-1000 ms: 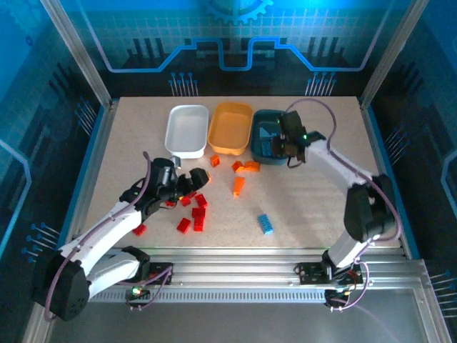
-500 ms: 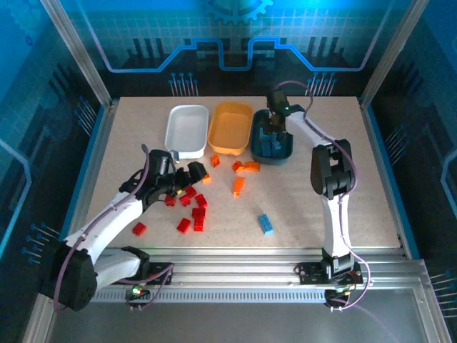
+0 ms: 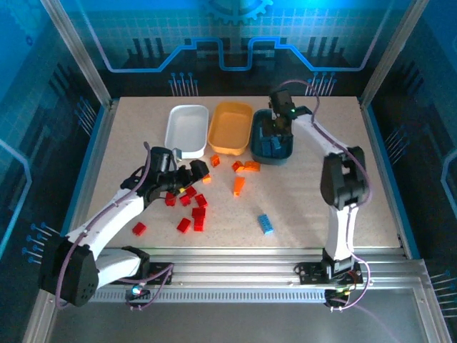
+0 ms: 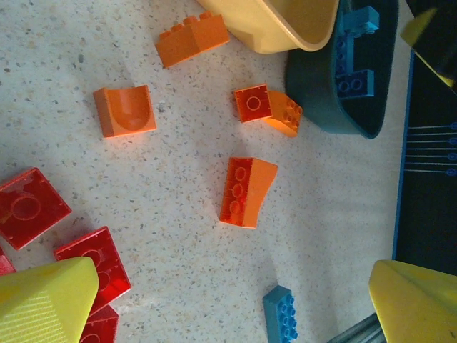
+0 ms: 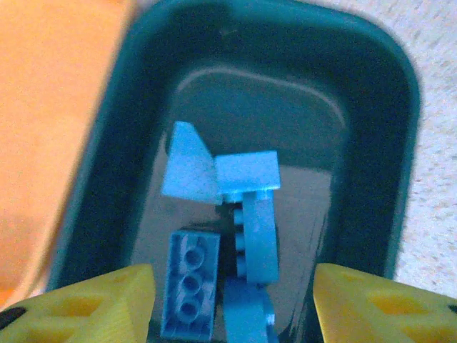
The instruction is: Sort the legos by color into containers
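**A:** Now that the right hand (image 3: 274,133) has swung over the dark teal tub (image 3: 285,154), what's new?

**B:** Its jaws have parted with nothing between them, and light blue bricks (image 5: 246,207) lie in the tub below. That's one delivery done, I'd judge.

**A:** And the left hand (image 3: 195,171)?

**B:** It's wide open and empty, and still hovers over the red bricks (image 3: 193,211) and orange bricks (image 3: 243,171) on the tabletop (image 3: 314,200). One blue brick (image 3: 266,224) waits there. The reds lie crowded, which may hinder a clean pick.

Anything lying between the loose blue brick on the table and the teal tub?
Nothing visible: bare table runs from the blue brick to the teal tub. The orange bricks lie left of that line; the right hand hangs over the tub.
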Controlling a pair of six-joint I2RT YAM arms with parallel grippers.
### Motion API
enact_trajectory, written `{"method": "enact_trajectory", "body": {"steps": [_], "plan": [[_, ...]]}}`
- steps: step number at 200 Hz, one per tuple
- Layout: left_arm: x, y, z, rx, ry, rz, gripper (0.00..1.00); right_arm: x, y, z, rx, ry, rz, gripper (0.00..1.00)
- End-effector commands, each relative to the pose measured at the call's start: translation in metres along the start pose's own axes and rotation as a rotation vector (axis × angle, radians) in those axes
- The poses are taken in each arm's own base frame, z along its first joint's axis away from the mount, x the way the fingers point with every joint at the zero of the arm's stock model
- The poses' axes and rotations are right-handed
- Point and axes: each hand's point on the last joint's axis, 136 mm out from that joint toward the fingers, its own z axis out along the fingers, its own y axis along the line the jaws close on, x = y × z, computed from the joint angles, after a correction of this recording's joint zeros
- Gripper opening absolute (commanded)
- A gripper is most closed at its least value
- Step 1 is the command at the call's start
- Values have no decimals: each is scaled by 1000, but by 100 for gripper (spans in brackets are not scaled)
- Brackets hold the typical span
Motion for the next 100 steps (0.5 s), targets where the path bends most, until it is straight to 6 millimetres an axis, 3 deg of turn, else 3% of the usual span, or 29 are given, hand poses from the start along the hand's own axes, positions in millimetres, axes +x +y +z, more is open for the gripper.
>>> {"method": "enact_trajectory", "body": {"steps": [1, 24, 40, 50, 68, 100], "plan": [[5, -14, -9, 69, -3, 13, 99, 5, 16, -67, -7, -122, -18, 62], [20, -13, -5, 80, 18, 21, 99, 65, 37, -89, -30, -87, -68, 62], [33, -15, 1, 87, 47, 40, 99, 115, 50, -91, -56, -14, -107, 64], [41, -15, 4, 86, 61, 54, 99, 156, 62, -93, -112, 58, -129, 67], [53, -15, 10, 85, 83, 70, 99, 208, 75, -98, -171, 146, -169, 71], [59, -10, 11, 84, 85, 64, 99, 282, 80, -99, -181, 325, -260, 76]]}}
